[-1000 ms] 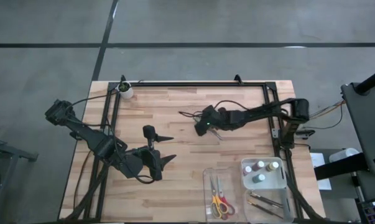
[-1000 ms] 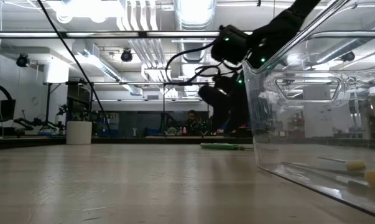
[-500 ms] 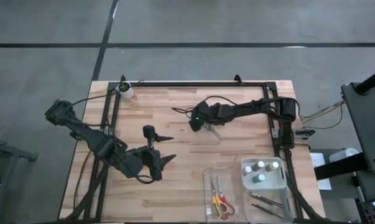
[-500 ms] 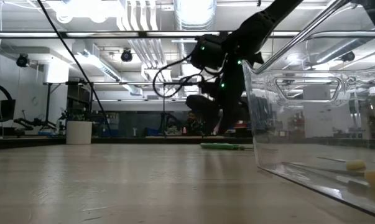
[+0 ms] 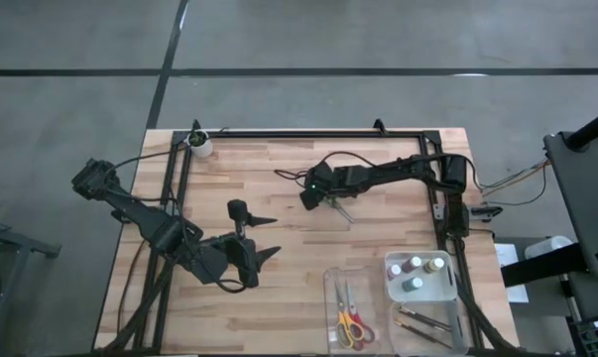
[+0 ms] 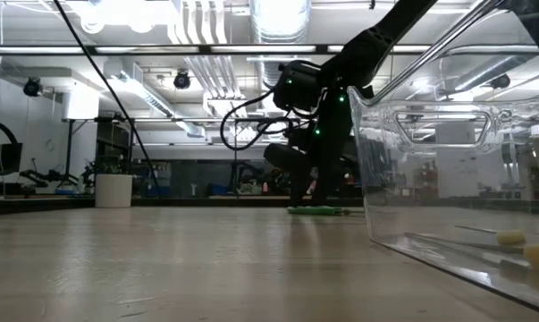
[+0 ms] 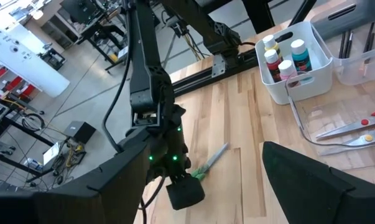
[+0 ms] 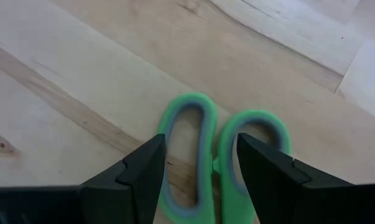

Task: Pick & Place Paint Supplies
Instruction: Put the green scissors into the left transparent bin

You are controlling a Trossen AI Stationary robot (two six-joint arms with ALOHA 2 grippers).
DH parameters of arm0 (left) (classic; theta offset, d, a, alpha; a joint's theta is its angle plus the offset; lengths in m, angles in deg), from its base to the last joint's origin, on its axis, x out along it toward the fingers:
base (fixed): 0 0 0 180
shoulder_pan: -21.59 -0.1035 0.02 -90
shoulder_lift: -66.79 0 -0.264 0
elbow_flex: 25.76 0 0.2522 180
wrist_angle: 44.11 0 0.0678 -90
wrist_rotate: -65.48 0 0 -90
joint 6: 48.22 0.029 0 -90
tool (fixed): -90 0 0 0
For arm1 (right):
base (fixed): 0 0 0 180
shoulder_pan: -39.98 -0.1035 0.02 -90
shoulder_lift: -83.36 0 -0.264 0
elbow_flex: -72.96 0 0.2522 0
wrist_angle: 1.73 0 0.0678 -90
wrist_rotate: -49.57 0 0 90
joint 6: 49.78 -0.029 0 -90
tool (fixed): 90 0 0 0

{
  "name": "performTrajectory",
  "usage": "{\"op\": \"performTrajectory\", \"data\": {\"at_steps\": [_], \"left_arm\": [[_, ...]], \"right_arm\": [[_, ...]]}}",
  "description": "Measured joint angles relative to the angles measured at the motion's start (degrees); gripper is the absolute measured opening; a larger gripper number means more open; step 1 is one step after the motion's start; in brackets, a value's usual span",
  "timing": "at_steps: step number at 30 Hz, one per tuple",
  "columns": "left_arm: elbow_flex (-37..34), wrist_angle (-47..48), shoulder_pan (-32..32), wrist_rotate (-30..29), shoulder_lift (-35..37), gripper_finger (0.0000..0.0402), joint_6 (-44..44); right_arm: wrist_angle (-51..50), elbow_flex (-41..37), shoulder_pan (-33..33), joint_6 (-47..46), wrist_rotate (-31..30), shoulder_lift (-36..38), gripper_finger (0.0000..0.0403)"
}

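Two arms were over the wooden desk (image 5: 279, 174). R gripper (image 5: 316, 201) sat near the desk's middle, a bit toward the far edge, low over the green-handled scissors (image 8: 221, 155). Its fingers (image 8: 134, 171) stood apart, one at the outer edge of the left green handle loop, the other over the inside of the right loop; wrist view didn't let me tell if they touched the plastic, so no grip confirmed. Scissors lay flat on the wood, blades (image 5: 344, 211) poking out from under the gripper toward the desk's right-near side. Low view showed the green handles (image 6: 318, 210) on the surface w/ the gripper right above.

L gripper (image 5: 266, 238) hung over the desk's left-near part, well apart from the scissors, fingers (image 5: 263, 219) spread wide, nothing between them.

Clear plastic tray (image 5: 339, 278) sat at the desk's near edge, right of middle. Inside: yellow-handled scissors (image 5: 342, 319) and red-handled scissors (image 5: 358, 330), lying together in the left compartment. Thin brushes (image 5: 424, 322) lay in the tray's right-near compartment. White bin (image 5: 420, 291) just beside/behind them held the paint bottles (image 5: 418, 266) upright, pale caps; teal bottle (image 7: 299, 55) plus red ones seen from the left wrist cam.

Small white cup (image 5: 200, 145) stood at the desk's far-left corner, by the black frame rail (image 5: 308, 132) along the far edge.
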Motion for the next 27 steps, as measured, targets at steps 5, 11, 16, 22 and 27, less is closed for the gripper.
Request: {"op": "performTrajectory", "data": {"at_steps": [5,11,16,22,27], "left_arm": [[0.00,-0.01,0.02,0.01,0.00,0.0314,0.00],[0.00,-0.01,0.01,0.02,0.00,0.0314,0.01],[0.00,0.01,0.00,0.02,0.00,0.0314,0.02],[0.00,0.16,0.00,0.00,0.00,0.0314,0.06],[0.00,0.15,0.00,0.00,0.00,0.0314,0.11]], "right_arm": [[-0.05,-0.38,-0.07,0.07,-0.09,-0.06,0.0199],[-0.91,-0.14,-0.09,0.17,-0.02,0.11,0.0199],[-2.64,-0.49,-0.17,-0.25,-0.08,0.64,0.0198],[-3.09,-0.55,-0.24,-0.39,0.81,1.33,0.0198],[-2.70,-0.73,-0.25,-0.42,0.65,1.09,0.0198]]}}
